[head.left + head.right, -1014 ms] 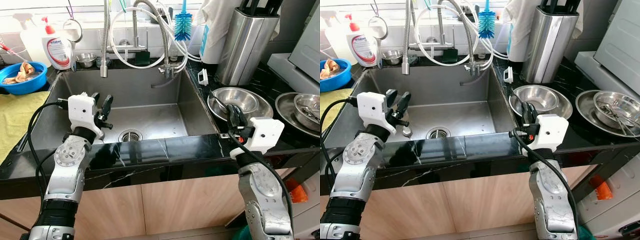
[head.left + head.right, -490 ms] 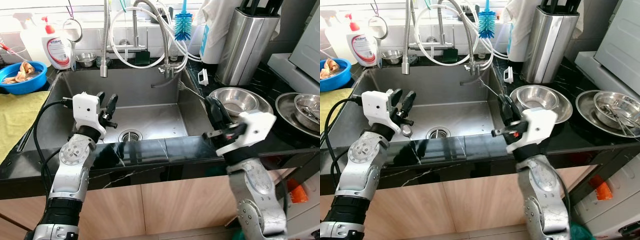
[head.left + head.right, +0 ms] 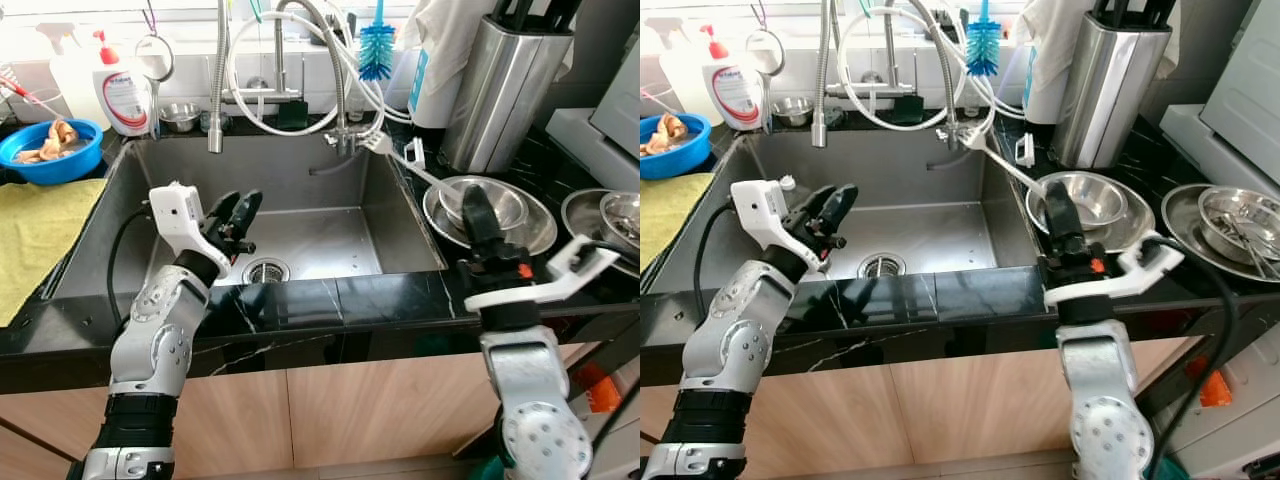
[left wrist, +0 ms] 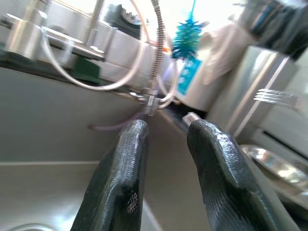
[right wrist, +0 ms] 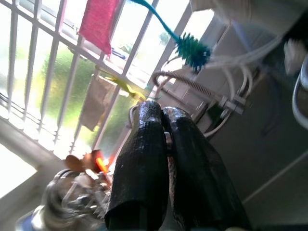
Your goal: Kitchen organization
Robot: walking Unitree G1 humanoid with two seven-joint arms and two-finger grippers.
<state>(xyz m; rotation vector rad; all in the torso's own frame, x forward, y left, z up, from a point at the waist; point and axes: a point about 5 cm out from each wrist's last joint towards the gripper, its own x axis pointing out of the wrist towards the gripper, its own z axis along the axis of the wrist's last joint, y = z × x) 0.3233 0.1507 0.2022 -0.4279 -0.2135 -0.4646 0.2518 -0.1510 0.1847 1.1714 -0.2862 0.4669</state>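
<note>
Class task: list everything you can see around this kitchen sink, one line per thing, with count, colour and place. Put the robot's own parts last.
Stainless steel sink: one, grey, centre.
Silver metal fork: one, held over sink's right edge.
Round steel bowls: several, silver, counter right of sink.
Blue bottle brush: one, hanging behind tap.
White soap bottle: one, red cap, back left.
Blue plastic bowl: one, far left.
Yellow cloth: one, left counter.
Steel knife block: one, back right.
Left tool: black, open, over sink.
Right tool: black, shut on fork.
</note>
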